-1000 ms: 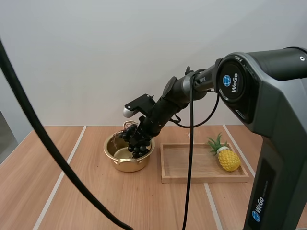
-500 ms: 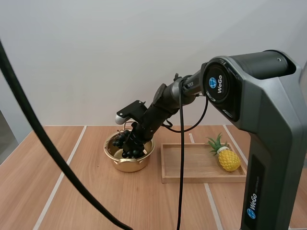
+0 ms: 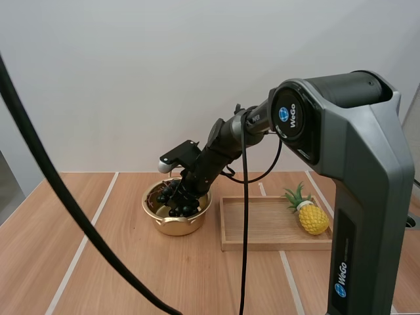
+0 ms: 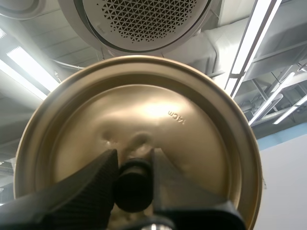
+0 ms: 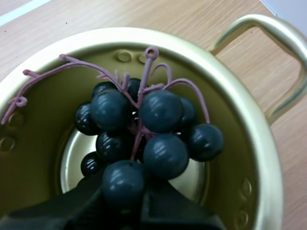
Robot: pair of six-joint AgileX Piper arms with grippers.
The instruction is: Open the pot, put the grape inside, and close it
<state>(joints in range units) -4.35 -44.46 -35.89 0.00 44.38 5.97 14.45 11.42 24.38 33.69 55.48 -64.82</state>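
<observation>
My right gripper [image 5: 123, 192] is clamped on a low berry of the grapes [image 5: 144, 127]. The bunch hangs inside the open gold pot [image 5: 261, 163] with its lower berries below the rim, and I cannot tell if it touches bottom. In the high view the pot sits left of centre on the counter [image 3: 98, 262], just beside a wooden tray [image 3: 262, 230] with a pineapple [image 3: 312, 218] at its right end. My left gripper [image 4: 133, 161] is pinched on the black knob [image 4: 133, 189] of the lid [image 4: 158, 105].

— Gold on pot [image 3: 172, 226] and lid [image 4: 192, 120]?
— Both gold, black knob [image 4: 134, 184]; blue-black grapes [image 5: 160, 111] inside the pot, mauve stems; beside the pot, pale wooden tray [image 3: 262, 226], yellow pineapple [image 3: 314, 220], green leaves
</observation>
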